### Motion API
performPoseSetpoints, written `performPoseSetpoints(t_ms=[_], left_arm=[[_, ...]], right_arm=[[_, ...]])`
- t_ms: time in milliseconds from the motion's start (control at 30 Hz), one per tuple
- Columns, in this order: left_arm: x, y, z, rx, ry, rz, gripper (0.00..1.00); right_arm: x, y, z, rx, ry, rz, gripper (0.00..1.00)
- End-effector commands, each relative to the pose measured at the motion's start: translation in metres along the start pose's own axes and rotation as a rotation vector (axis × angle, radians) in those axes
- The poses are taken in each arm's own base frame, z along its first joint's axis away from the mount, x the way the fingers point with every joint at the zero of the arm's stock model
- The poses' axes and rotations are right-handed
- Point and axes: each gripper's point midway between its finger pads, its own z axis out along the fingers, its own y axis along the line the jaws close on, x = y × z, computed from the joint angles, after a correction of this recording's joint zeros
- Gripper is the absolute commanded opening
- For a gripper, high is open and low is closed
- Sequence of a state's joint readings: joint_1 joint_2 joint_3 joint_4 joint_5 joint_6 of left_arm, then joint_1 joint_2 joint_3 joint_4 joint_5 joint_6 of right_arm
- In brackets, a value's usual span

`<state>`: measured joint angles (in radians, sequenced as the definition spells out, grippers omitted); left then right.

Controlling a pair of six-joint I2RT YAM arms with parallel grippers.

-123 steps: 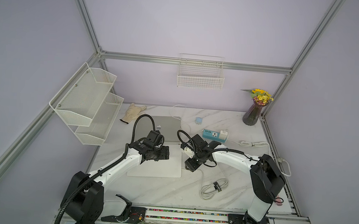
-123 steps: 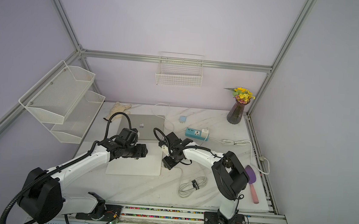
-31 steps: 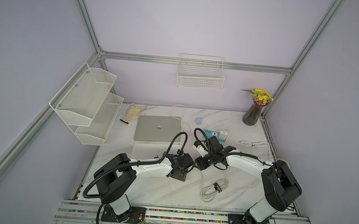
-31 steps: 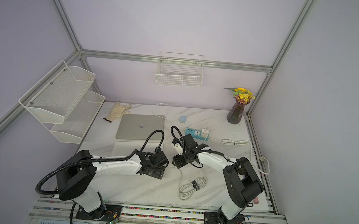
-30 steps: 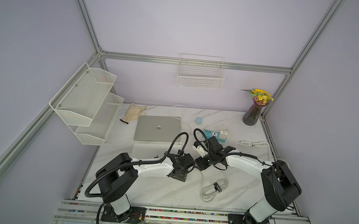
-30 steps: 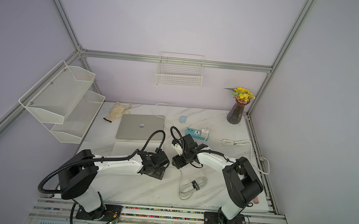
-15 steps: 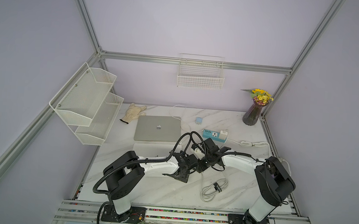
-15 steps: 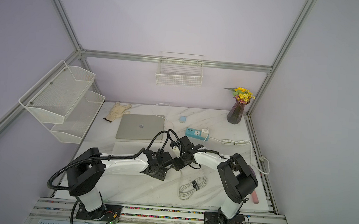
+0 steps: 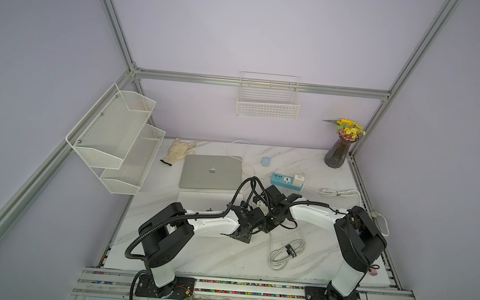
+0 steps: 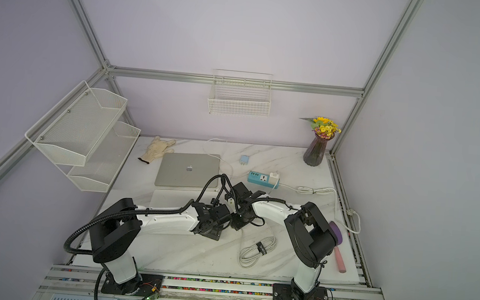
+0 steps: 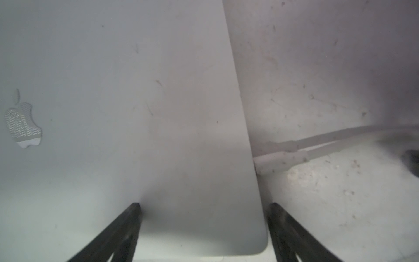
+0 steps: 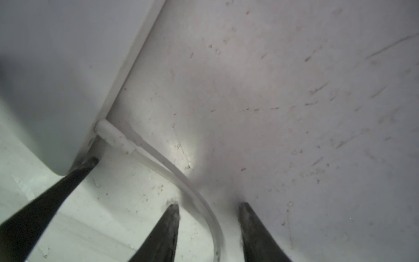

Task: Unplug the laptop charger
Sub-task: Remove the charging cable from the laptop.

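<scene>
A pale laptop (image 9: 204, 200) lies shut in front of a silver one, and the wrists of both arms crowd over its right front corner. The charger's white plug (image 12: 113, 136) sits in that laptop's side edge (image 11: 247, 127), close to the corner. From the plug (image 11: 274, 160) the white cable (image 12: 192, 192) curves away across the table. My right gripper (image 12: 208, 205) is open, one finger on each side of the cable, a short way from the plug. My left gripper (image 11: 204, 206) is open astride the laptop's corner, one fingertip (image 11: 136, 209) on the lid, the other on the table.
Behind stand the silver laptop (image 9: 211, 172) and a blue power strip (image 9: 285, 180) with a white adapter (image 9: 299, 179). A coiled grey cable (image 9: 286, 251) lies in front of the grippers. A vase (image 9: 338, 153), a glove (image 9: 178, 151) and wire shelves (image 9: 115, 139) ring the table.
My left arm has swung right, bringing its gripper to the laptop's corner beside the right gripper. The right gripper has shifted slightly right and its jaws have narrowed around the cable.
</scene>
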<state>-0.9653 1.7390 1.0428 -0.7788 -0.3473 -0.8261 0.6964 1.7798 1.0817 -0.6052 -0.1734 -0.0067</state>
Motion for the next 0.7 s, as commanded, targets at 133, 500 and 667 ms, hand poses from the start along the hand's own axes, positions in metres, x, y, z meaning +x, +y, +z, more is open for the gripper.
performPoseSetpoints(t_ms=[133,500,667], left_arm=[[0.05,0.034,0.035,-0.18,0.171,0.006,0.86],[0.057,0.041,0.039,-0.187,0.17,-0.014,0.86],[0.065,0.045,0.042,-0.194,0.188,-0.013,0.86]], right_arm=[[0.037,0.001,0.007,0.084,0.178,0.048,0.36],[0.039,-0.011,0.003,0.181,0.197,0.142,0.0],[0.039,-0.013,-0.006,0.191,0.175,0.151,0.0]])
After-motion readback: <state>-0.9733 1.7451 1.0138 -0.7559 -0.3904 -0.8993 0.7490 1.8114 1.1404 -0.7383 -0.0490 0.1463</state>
